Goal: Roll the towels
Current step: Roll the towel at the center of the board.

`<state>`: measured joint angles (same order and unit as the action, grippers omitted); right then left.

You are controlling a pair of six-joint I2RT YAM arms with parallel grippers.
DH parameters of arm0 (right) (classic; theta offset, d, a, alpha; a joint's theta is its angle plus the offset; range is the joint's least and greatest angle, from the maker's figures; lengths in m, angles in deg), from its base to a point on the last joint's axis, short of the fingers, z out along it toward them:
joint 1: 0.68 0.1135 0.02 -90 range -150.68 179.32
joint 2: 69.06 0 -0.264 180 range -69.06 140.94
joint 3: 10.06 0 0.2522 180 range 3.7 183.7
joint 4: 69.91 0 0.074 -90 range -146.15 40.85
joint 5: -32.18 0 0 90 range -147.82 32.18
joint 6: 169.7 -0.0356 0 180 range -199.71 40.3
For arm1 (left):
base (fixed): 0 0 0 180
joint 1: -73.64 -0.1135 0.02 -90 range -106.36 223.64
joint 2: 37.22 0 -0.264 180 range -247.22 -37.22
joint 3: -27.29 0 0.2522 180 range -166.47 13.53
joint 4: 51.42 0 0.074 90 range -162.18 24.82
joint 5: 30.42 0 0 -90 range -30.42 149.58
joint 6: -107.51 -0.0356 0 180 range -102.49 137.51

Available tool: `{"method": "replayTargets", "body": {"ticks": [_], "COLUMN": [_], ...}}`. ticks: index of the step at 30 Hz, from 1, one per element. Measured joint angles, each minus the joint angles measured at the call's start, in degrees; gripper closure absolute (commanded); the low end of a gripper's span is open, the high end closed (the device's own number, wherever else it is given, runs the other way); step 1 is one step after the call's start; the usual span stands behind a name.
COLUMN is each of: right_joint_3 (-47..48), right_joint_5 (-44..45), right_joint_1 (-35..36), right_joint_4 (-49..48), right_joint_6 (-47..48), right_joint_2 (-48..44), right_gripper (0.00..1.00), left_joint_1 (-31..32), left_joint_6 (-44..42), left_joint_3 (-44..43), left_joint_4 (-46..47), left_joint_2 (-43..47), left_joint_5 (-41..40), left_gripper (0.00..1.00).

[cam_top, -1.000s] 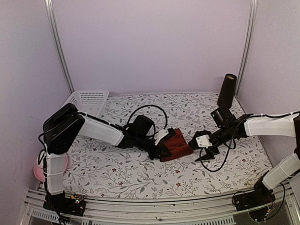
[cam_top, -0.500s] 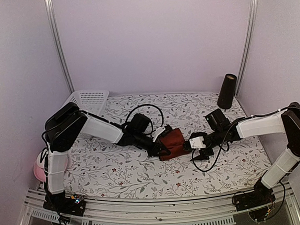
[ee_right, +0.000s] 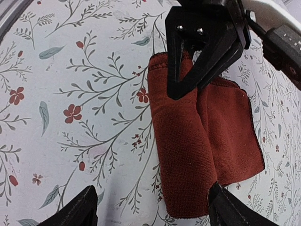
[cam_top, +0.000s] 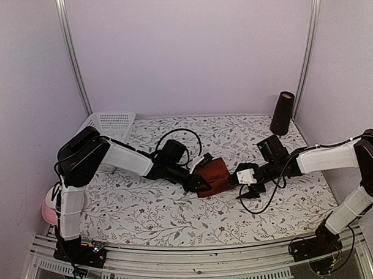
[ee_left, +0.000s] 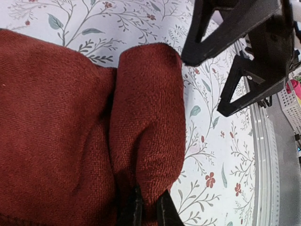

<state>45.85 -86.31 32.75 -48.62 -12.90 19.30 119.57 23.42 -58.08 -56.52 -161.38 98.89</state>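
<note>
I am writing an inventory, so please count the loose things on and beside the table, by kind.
Dark red cloth towel: 1
White plastic lattice basket: 2
Black upright cylinder: 1
Pink rounded item off the table's left edge, kind unclear: 1
Total: at least 5

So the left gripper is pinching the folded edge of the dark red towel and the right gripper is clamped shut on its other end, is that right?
Not quite. The right gripper is open: the right wrist view shows its fingers standing wide apart by the end of the dark red towel, not clamped on it. The left gripper does pinch the folded edge.
</note>
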Motion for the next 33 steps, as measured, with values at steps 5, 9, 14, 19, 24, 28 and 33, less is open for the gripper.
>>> {"method": "replayTargets", "body": {"ticks": [5,9,14,19,24,28,33], "right_joint_3": [-0.8,-0.7,-0.5,-0.1,1.2,2.4,4.6], "right_joint_5": [-1.8,-1.7,-0.9,0.8,2.6,4.2,6.2], "right_joint_1": [0.1,0.3,0.3,0.3,0.8,1.4,1.6], "right_joint_4": [-0.4,-0.8,-1.0,-2.6,-4.4,-5.2,-6.4], "right_joint_6": [0.1,-0.2,-0.4,-2.0,-3.8,-4.5,-5.4], "right_joint_2": [-2.5,-1.6,1.5,3.1,5.5,7.6,10.6], "right_gripper": [0.19,0.19,0.19,0.19,0.22,0.28,0.43], "left_joint_1": [-0.1,-0.2,-0.3,-0.3,-0.6,-0.8,-1.2], "left_joint_6": [0.4,1.0,1.6,1.9,2.2,2.6,3.2], "left_joint_3": [0.0,0.0,-0.1,-0.1,-0.1,-0.1,0.4], "left_joint_4": [0.0,0.1,0.1,0.2,0.3,0.5,1.4], "left_joint_2": [-0.1,-0.2,-0.3,-0.3,-0.3,-0.3,-0.3], "left_joint_5": [0.2,0.3,0.5,0.5,0.5,0.3,-0.1], "left_gripper": [1.00,1.00,1.00,1.00,0.96,0.87,0.74]}}
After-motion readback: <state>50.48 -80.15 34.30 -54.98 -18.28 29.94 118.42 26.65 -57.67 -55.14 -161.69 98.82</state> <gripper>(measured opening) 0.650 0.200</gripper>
